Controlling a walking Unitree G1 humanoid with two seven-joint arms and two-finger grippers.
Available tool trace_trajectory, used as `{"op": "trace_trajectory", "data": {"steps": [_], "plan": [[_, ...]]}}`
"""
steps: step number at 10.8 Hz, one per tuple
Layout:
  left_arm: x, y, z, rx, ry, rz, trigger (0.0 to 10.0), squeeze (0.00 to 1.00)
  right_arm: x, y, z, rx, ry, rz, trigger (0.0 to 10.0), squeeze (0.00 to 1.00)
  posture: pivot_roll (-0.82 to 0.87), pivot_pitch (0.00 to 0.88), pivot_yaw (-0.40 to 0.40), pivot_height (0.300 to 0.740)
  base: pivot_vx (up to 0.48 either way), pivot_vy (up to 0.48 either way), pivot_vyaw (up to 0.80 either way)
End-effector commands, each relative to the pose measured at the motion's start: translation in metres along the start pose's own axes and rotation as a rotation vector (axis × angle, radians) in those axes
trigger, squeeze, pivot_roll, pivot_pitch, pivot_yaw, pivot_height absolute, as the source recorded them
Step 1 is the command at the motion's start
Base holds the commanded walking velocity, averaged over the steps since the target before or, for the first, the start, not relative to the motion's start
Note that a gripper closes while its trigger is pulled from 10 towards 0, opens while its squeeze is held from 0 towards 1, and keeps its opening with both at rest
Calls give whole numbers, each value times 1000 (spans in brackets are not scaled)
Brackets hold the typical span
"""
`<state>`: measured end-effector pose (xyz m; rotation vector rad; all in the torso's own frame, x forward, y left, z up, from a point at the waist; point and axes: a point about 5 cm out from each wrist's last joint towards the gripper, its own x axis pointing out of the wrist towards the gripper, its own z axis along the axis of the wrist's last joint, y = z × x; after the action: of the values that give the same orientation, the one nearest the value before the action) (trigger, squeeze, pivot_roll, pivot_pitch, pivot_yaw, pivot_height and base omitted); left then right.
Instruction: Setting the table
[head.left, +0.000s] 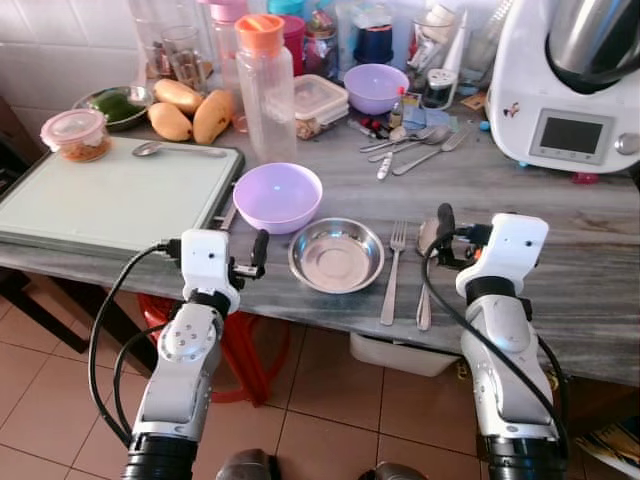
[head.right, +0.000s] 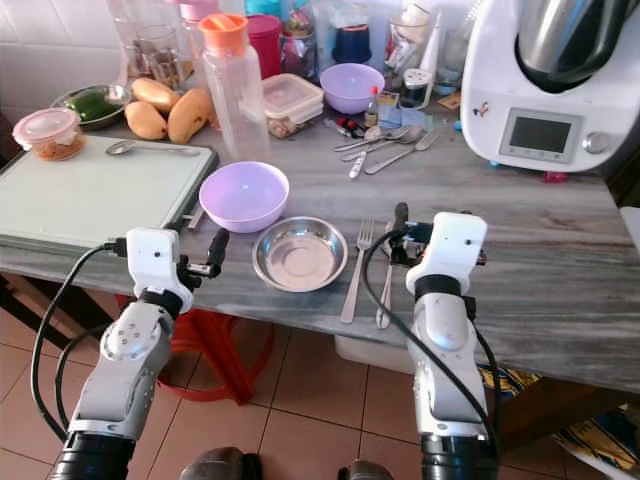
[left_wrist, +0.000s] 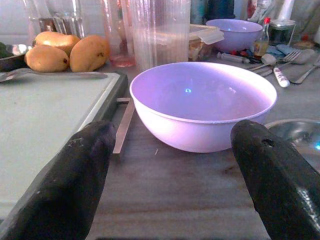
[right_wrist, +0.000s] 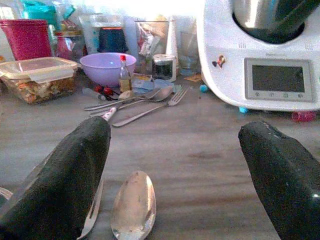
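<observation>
Progress: a place looks partly laid on the grey wood-grain counter (head.left: 590, 250); this is a judgement from how the things lie.
Laid out: shallow round steel dish (head.left: 336, 254), with a steel fork (head.left: 392, 272) and a steel spoon (right_wrist: 133, 204) just beside it.
Lilac plastic bowl (head.left: 277, 196): stands near the dish, beside the pale green cutting board (head.left: 110, 195).
Left to do: more cutlery (head.left: 415, 145) and a second lilac bowl (head.left: 375, 87) sit at the back.
Left tool (head.left: 247, 264): fingers spread wide, empty, low at the counter edge, aimed at the near bowl.
Right tool (head.left: 441, 236): spread wide, empty, fingers straddling the spoon's bowl end.
</observation>
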<state>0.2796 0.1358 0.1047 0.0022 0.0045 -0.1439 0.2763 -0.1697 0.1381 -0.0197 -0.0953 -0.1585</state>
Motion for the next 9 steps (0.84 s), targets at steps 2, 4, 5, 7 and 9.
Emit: {"op": "trace_trajectory", "data": {"steps": [2,4,5,7,9], "plan": [[1,2,-1,9,-2,10,10000,0,-2,4,5,-1,-23,18,10000,0,-38,0,19,740,-279,0,0],[2,3,-1,7,-2,18,10000,0,2,6,3,35,8,20,10000,0,-32,0,16,740,-317,0,0],[0,2,-2,5,4,15,10000,0,3,5,2,36,11,15,10000,0,-30,0,14,740,-337,0,0],[-4,2,-6,5,15,14,10000,0,2,1,-1,44,29,-10,10000,0,-26,0,8,740,-364,0,0],[-5,3,-8,8,24,14,10000,0,-2,-3,-4,36,46,-14,10000,0,-28,0,7,740,-354,0,0]]}}
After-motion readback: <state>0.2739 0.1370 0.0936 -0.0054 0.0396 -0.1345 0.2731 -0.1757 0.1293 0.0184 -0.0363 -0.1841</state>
